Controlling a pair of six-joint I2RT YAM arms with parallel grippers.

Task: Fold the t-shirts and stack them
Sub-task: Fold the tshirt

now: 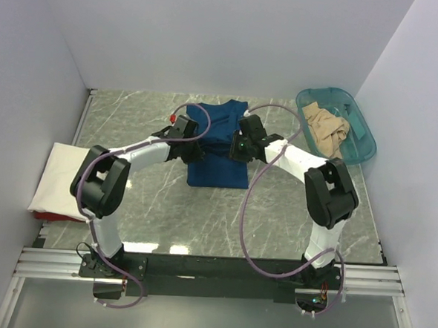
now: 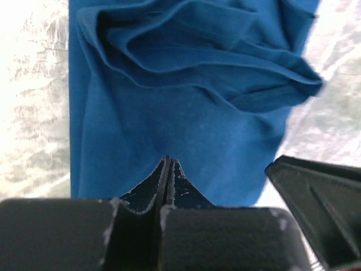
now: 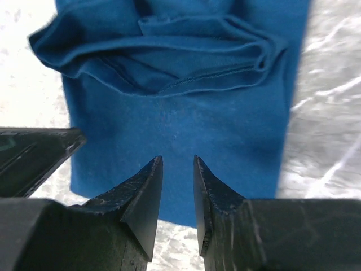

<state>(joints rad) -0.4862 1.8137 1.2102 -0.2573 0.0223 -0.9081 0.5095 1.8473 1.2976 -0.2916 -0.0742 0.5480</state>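
Plainly, the blue t-shirt [image 1: 217, 171] is light, limp cloth. It will sag and crease wherever it is lifted, slide easily on the smooth marbled table [image 1: 149, 219], and take no harm from a firm pinch. The best holds, in my judgement, are a hem, a corner or a folded edge, with all layers caught at once and the two arms taking matching points so the fold falls straight. The shirt lies in the middle of the table, its sides turned in to make a narrow strip, flat along one stretch and rumpled into loose ridges at one end. The left gripper [image 2: 168, 164] is clenched, its tips pressed together with no cloth between them, and it sits over the flat stretch, coming in from the shirt's left side. The right gripper [image 3: 177, 161] has its jaws a little apart with nothing in the gap, and it hovers over the same flat stretch from the right. In each wrist view the bunched folds lie beyond the tips; whether either gripper touches the cloth I cannot tell, but neither holds it. A cream-white t-shirt [image 1: 62, 173] lies folded at the table's left edge. A tan t-shirt [image 1: 325, 129] sits crumpled in the teal tub [image 1: 365, 151] at the far right, well apart from both grippers.
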